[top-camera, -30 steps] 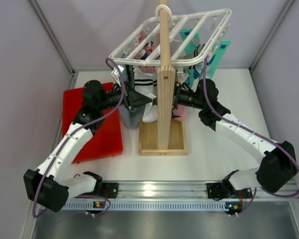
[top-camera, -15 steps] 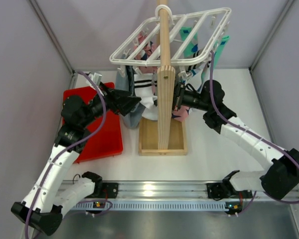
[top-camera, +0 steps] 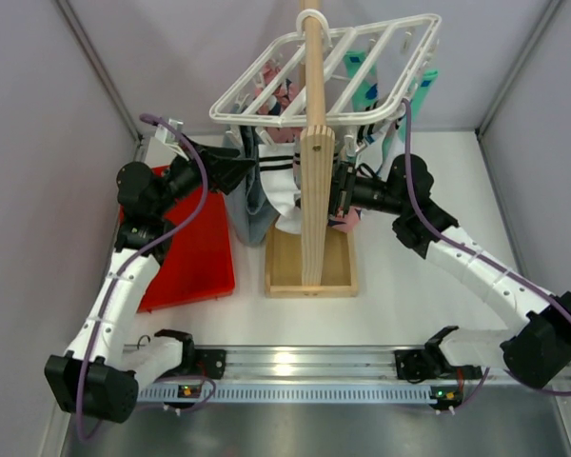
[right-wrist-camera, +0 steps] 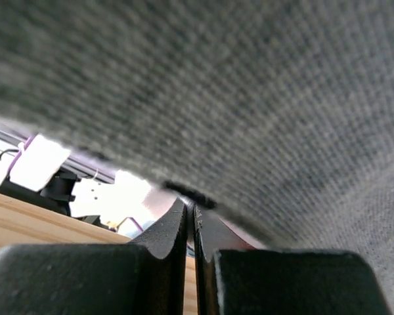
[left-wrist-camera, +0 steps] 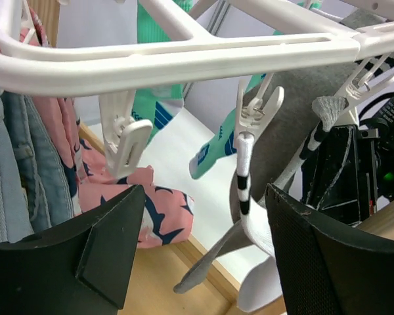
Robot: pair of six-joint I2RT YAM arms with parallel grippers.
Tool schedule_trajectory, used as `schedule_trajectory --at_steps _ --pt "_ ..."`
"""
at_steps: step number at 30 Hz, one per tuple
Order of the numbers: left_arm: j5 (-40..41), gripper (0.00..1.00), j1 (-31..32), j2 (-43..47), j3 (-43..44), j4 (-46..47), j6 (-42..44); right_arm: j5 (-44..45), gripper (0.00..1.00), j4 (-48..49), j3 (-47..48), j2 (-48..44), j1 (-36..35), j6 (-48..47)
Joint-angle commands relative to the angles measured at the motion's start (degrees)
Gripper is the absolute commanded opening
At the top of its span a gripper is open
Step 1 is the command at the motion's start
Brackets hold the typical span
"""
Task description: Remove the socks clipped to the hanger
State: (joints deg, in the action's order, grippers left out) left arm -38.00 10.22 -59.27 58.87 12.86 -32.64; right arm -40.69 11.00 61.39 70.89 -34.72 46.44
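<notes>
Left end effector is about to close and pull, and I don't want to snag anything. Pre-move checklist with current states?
1. Left end effector open: ok.
2. Striped sock inside the gap: not yet. It hangs just beyond the fingertips, untouched.
3. Striped sock held by its clip on the hanger: ok.
4. Pink cloth clear of the left finger: cannot tell. It sits right behind that finger.
5. Right end effector shut: ok.
6. Right end effector gripping the grey sock: cannot tell. The fabric fills the view above the tips.
</notes>
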Motion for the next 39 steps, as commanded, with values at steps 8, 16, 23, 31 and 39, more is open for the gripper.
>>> schedule_trajectory --at_steps 8,16,23,31,39 --pt "-10.2 0.74 -0.7 -2.9 -0.3 21.9 -6.9 -1.2 0.00 -0.4 2.0 -1.8 -0.8 -1.7" --pt "-6.7 0.75 1.6 -5.4 1.8 22.2 -7.6 -1.5 0.00 0.6 1.7 -2.0 -0.8 -0.8" --pt "-2.6 0.75 2.8 -6.5 3.4 22.6 -8.8 -1.1 0.00 0.0 1.9 -2.5 -0.8 -1.1" --pt "-0.8 0.72 4.1 -8.7 6.8 22.6 -11.0 -1.1 0.00 0.2 2.0 -3.0 -0.9 -0.5" --pt "0.1 0.69 4.6 -9.9 7.8 22.6 -11.5 -0.9 0.00 -0.5 2.0 -4.1 -0.8 -0.8"
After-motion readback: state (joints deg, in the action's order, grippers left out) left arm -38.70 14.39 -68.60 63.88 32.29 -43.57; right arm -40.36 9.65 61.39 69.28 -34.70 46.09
